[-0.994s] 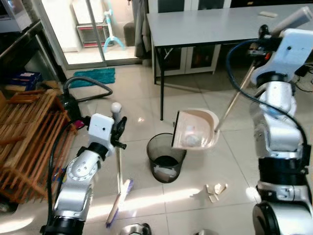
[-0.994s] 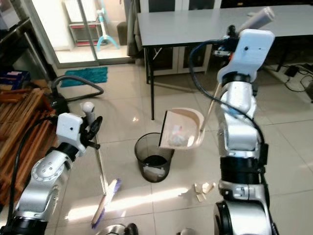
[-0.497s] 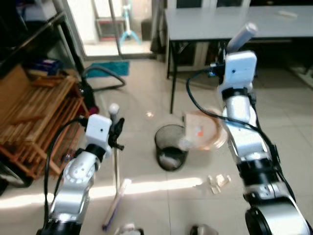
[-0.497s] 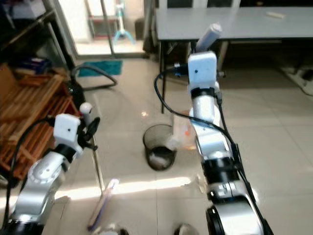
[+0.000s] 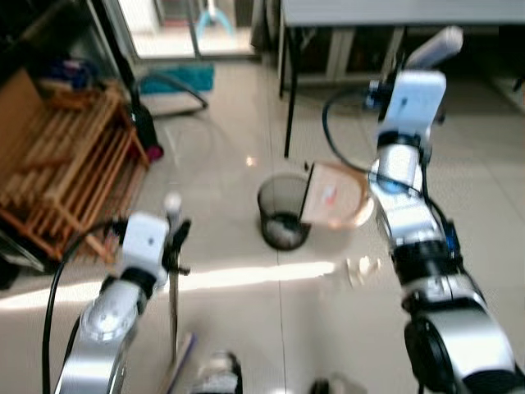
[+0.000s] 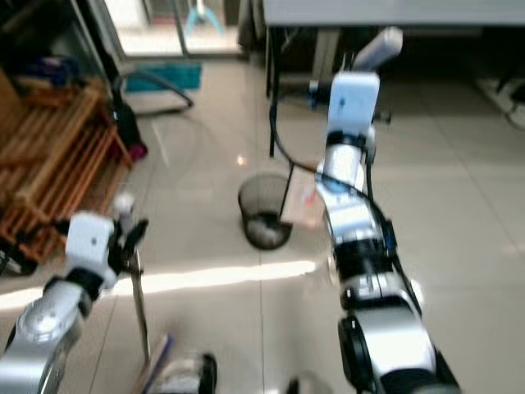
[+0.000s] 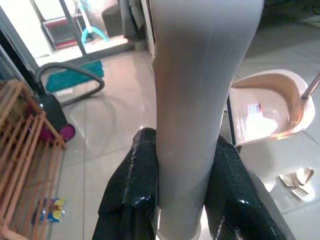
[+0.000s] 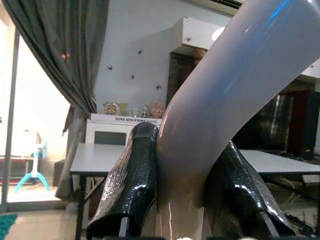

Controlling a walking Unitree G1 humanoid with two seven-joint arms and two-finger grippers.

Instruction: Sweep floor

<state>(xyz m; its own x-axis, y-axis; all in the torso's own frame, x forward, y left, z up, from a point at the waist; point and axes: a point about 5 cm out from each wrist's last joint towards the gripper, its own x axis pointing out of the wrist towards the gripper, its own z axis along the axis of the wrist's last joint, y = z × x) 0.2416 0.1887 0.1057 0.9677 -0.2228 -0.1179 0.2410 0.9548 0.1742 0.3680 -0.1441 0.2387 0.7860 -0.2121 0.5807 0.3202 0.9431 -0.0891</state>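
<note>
1. Right now my left fingers (image 7: 145, 200) are clamped on the broom (image 5: 173, 312) handle, one black finger pressed to each side of the pale pole in the left wrist view.
2. Seen from my head, the broom stands nearly upright at my left side, its rounded top just above my left wrist and its bristle end down on the floor (image 5: 246, 320) near my feet.
3. My right fingers (image 8: 135, 185) are closed around the dustpan handle (image 8: 220, 110), which fills the gap between them; its grey grip end sticks up past my right wrist.
4. The handle runs down to the dustpan (image 5: 335, 195), which hangs tilted on edge, its open side facing left, touching or just over the rim of the bin (image 5: 283, 212).
5. White and reddish scraps lie inside the dustpan; the blur hides what they are.
6. The bin is a dark mesh one standing on the tiled floor ahead of me, with pale rubbish at its bottom.
7. A few small pale scraps (image 5: 361, 267) lie on the floor just to the right of the bin, near my right arm.
8. Farther off, a wooden rack (image 5: 61, 168) leans at my left, a dark vacuum (image 5: 141, 131) with its hose beside it, and a worktop (image 6: 385, 11) stands behind the bin.
</note>
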